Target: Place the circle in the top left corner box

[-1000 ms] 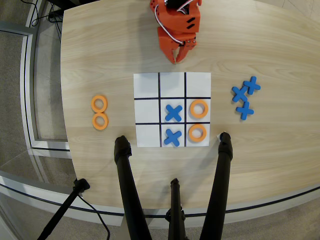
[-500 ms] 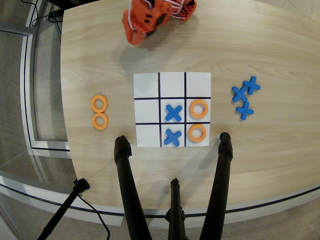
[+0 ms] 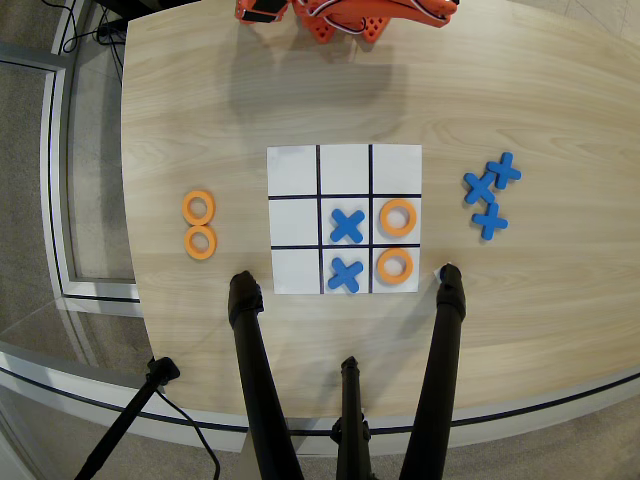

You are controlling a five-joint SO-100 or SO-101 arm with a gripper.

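Observation:
Two orange rings lie on the bare table left of the paper grid, one (image 3: pixel 199 207) just above the other (image 3: pixel 200 242). Two more orange rings sit on the grid, in the middle right cell (image 3: pixel 398 217) and the bottom right cell (image 3: pixel 394 265). Blue X pieces fill the centre cell (image 3: pixel 347 226) and the bottom middle cell (image 3: pixel 345 274). The top left corner cell (image 3: pixel 292 170) holds nothing. The orange arm (image 3: pixel 345 18) shows only at the top edge, far from the rings. Its fingers are cut off by the frame and cannot be made out.
Three spare blue X pieces (image 3: pixel 489 195) lie in a cluster right of the grid. Black tripod legs (image 3: pixel 250 350) (image 3: pixel 445 340) reach onto the table's near edge just below the grid. The table's curved edge runs along the left and bottom.

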